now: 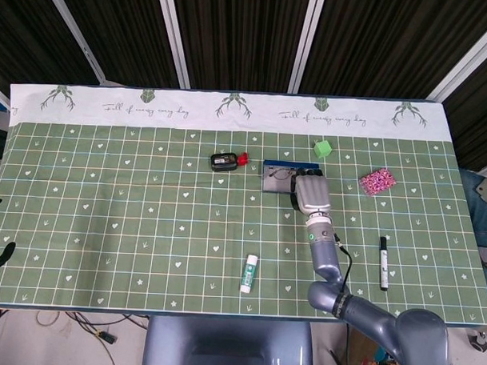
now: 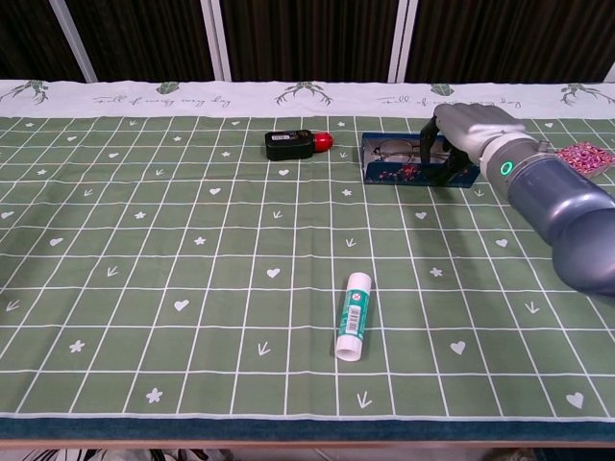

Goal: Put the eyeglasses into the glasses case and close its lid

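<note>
Eyeglasses inside open glasses case [image 2: 408,173].

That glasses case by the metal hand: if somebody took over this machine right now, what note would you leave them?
Right hand: at the right end of the glasses case, fingers at its near flap; whether it grips the case is unclear.
Left hand: at the left edge of the head view.
Eyeglasses: lying inside the case, on the far side of the table beside a black device.
Done: glasses are in.
Left: the lid is not yet closed over them; bring it down and shut it.
</note>
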`<action>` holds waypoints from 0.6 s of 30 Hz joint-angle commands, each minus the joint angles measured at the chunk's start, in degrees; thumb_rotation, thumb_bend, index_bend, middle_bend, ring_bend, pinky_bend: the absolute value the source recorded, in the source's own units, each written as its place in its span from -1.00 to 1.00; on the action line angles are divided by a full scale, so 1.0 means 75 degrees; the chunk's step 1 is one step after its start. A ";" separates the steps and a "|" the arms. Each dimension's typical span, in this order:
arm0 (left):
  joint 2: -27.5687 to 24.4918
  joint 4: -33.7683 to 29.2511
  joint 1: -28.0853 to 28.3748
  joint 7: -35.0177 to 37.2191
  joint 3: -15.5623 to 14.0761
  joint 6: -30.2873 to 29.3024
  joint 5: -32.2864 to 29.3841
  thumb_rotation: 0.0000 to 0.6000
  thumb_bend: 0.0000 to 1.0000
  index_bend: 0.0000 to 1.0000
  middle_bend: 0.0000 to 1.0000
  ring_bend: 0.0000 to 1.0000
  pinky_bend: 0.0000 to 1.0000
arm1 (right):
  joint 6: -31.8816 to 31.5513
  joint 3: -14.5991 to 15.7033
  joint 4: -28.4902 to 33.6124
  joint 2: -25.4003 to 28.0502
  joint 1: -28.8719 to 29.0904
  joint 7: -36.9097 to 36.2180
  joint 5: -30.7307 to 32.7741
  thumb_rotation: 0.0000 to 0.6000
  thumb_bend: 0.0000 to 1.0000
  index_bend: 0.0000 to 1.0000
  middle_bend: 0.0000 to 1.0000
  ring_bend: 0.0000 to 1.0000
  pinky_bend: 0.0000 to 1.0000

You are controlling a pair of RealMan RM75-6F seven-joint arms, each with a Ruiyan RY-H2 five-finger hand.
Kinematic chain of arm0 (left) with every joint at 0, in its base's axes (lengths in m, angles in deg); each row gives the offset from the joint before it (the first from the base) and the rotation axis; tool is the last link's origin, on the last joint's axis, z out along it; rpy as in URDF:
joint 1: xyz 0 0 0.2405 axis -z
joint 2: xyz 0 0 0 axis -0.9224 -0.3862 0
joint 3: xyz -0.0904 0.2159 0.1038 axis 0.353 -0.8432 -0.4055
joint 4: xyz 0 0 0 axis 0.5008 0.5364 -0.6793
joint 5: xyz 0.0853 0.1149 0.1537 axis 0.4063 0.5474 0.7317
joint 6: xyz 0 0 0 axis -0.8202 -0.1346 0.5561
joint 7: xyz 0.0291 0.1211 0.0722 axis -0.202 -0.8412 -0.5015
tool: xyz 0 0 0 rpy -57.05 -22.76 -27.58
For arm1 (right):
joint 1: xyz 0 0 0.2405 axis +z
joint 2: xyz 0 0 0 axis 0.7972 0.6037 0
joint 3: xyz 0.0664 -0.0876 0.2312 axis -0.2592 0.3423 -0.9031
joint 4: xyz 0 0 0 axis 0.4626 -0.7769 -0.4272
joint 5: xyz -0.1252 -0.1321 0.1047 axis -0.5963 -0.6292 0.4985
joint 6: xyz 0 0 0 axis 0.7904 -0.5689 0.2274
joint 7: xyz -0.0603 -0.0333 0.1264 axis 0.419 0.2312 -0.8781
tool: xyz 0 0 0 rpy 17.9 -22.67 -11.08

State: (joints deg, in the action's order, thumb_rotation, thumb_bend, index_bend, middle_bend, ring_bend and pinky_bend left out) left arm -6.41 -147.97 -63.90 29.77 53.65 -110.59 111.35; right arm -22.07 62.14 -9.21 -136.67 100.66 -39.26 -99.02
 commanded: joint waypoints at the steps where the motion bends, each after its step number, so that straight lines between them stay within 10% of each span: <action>1: 0.0001 0.0003 0.0000 -0.0002 -0.0001 0.0001 -0.0001 1.00 -0.45 -0.65 -1.00 -1.00 -1.00 | 0.0024 0.0009 0.0001 0.0000 0.0000 -0.0005 0.0004 1.00 -0.03 0.22 -0.37 -0.33 -0.55; 18: 0.0004 0.0021 0.0009 0.0018 -0.0002 0.0016 0.0008 1.00 -0.45 -0.65 -1.00 -1.00 -1.00 | -0.0054 0.0272 0.1059 0.0608 -0.0418 -0.0141 -0.0141 1.00 0.12 0.34 -0.34 -0.31 -0.55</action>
State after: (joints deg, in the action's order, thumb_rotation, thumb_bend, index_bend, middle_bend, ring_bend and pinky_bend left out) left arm -6.39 -147.82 -63.83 29.91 53.63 -110.47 111.41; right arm -21.77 63.17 -3.78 -133.75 98.74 -40.44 -99.34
